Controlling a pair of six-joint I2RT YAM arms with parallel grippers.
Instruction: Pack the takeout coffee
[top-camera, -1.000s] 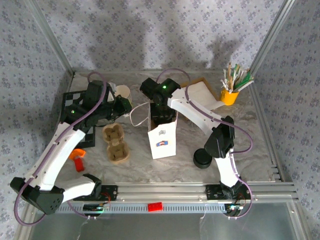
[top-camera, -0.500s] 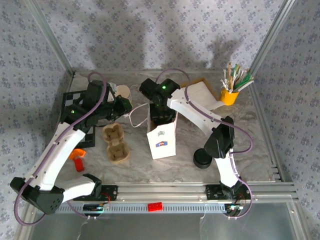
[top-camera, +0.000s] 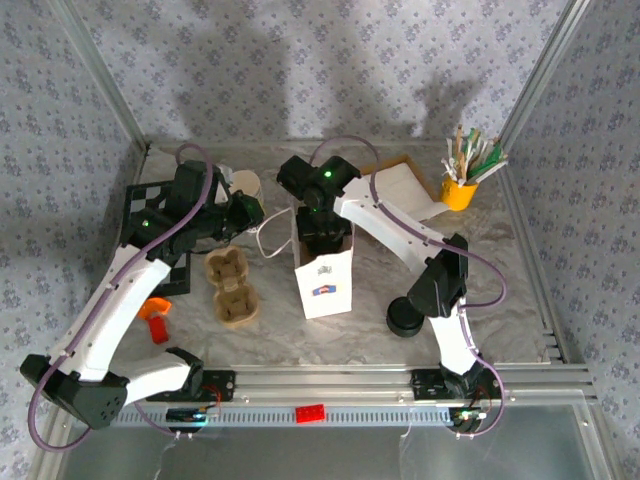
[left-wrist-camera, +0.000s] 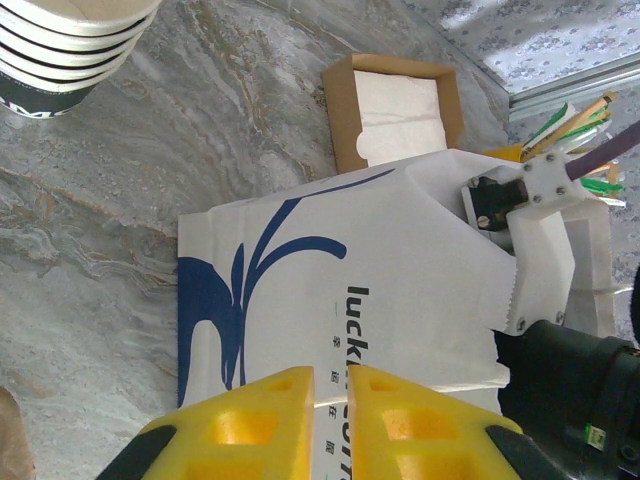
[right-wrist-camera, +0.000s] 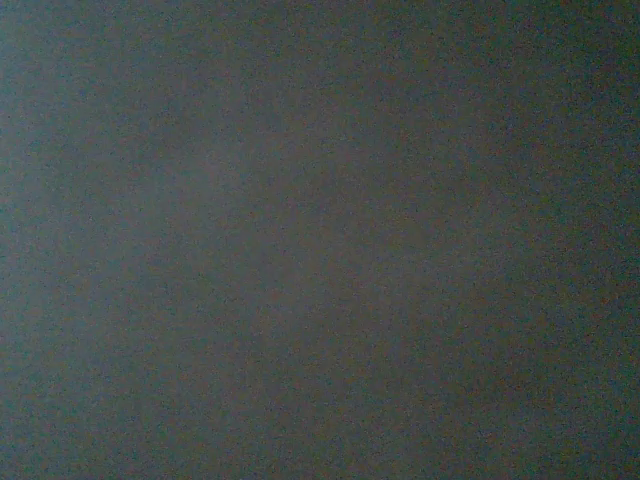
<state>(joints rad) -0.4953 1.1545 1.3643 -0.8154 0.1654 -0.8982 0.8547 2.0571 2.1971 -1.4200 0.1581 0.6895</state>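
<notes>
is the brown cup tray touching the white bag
Apart. The top view shows bare table between the tray and the bag.

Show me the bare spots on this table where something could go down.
Widest: the marble right of the black lids, toward the right rail. A narrower strip lies between pulp tray and paper bag. Back-left around the cup stack is crowded.

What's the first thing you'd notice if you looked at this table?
A tall white paper bag with blue print stands in the middle of the table, and the right arm reaches down into its open top. In the far right corner, a bright yellow cup bristles with sticks, and the left gripper, with yellow fingers, points at the bag.
</notes>
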